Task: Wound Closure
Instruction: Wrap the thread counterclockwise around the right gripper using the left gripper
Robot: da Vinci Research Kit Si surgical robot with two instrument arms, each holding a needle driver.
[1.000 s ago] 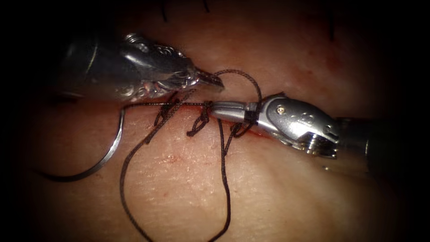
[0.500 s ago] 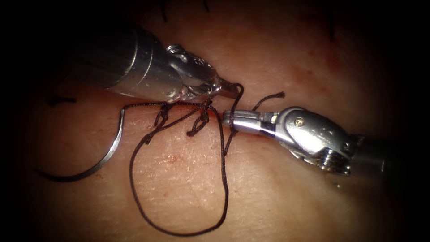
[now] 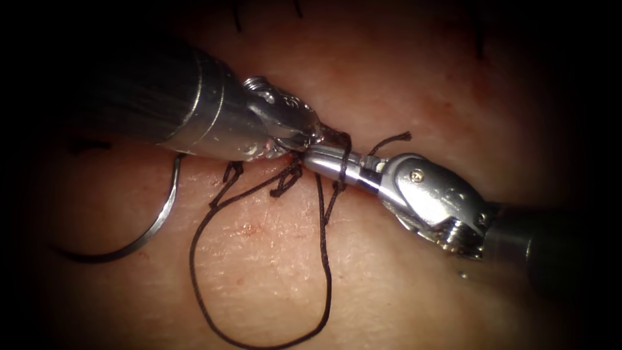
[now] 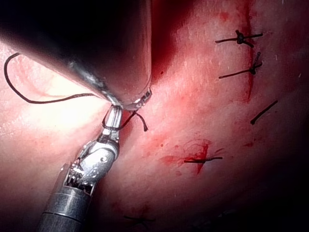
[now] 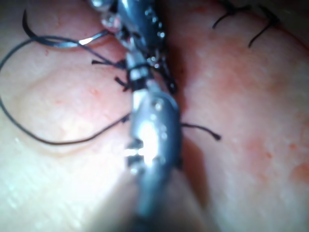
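- Right tool [image 3: 317, 157]: jaws pressed together, thread [image 3: 259, 324] wound around them.
- Left tool [image 3: 324, 136]: tip touches right tool; grip unclear.
- Needle [image 3: 152, 227]: lies free on tissue [image 3: 402, 285], left of cut.

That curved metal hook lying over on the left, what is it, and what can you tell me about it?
It is the needle: a thin, shiny, steel-looking wire bent into a broad arc. It lies flat on the tissue on the left of the endoscope view, held by neither tool and not stuck into the tissue. Its upper end passes under the left tool's shaft, where the dark thread seems to join it; its lower end fades into shadow, so the tip is hard to make out.
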